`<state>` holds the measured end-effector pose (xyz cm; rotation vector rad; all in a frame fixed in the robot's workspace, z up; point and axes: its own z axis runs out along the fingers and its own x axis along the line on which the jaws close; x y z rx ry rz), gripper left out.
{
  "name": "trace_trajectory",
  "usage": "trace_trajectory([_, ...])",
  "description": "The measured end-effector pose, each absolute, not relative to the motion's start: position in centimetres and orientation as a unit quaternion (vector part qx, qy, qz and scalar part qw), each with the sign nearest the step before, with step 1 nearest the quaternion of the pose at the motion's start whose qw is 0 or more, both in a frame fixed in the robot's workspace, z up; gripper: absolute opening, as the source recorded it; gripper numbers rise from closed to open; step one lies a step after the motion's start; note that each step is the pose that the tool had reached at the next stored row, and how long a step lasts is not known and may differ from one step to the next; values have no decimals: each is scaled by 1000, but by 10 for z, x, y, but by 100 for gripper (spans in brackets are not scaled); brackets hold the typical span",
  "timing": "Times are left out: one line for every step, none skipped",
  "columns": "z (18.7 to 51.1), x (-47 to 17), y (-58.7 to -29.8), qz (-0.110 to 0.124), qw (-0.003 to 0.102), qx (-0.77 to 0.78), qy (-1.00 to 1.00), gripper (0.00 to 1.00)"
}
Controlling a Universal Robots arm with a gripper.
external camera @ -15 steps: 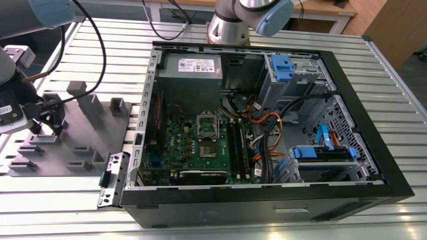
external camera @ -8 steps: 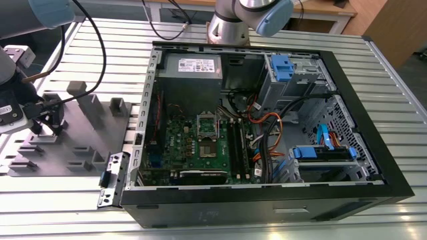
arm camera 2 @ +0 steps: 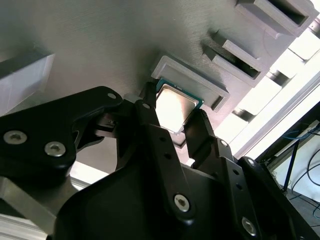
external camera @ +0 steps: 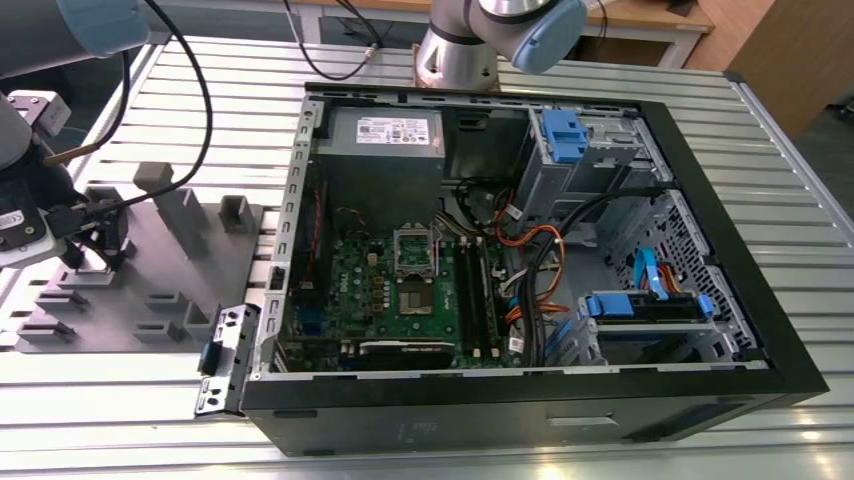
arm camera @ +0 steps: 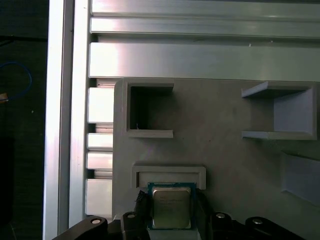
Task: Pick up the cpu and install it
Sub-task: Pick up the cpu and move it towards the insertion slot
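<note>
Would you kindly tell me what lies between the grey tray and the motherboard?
In the exterior view, a strip of slatted table and the case's metal side wall.

Gripper (external camera: 83,258) low, clamped on cpu (arm camera 2: 175,106).
Arm (external camera: 461,55) reaches to the exterior view's left, wrist turned downward. In both wrist views the two black fingers (arm camera 2: 150,117) (arm camera: 141,202) sit against opposite edges of the cpu, the jaws narrowed to its width.

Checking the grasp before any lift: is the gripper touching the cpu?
Touching. In the second wrist view the gripper has a finger pressed against each of two opposite edges of the cpu, with no gap showing.
</note>
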<state>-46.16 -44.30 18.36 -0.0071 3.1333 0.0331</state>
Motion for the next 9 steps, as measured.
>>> trace_trajectory([184, -462, -443, 11, 4, -2, 1000, 47])
trace_trajectory([184, -462, -443, 11, 4, -2, 1000, 47])
trace_trajectory([184, -462, -443, 11, 4, -2, 1000, 47])
trace_trajectory([184, -462, -443, 11, 4, -2, 1000, 47])
trace_trajectory([185, -462, -443, 11, 4, -2, 1000, 47])
trace_trajectory([186, -462, -443, 11, 4, -2, 1000, 47])
trace_trajectory([187, -462, -443, 11, 4, -2, 1000, 47])
trace_trajectory([188, -462, -443, 11, 4, -2, 1000, 47])
trace_trajectory([189, -462, -443, 11, 4, -2, 1000, 47])
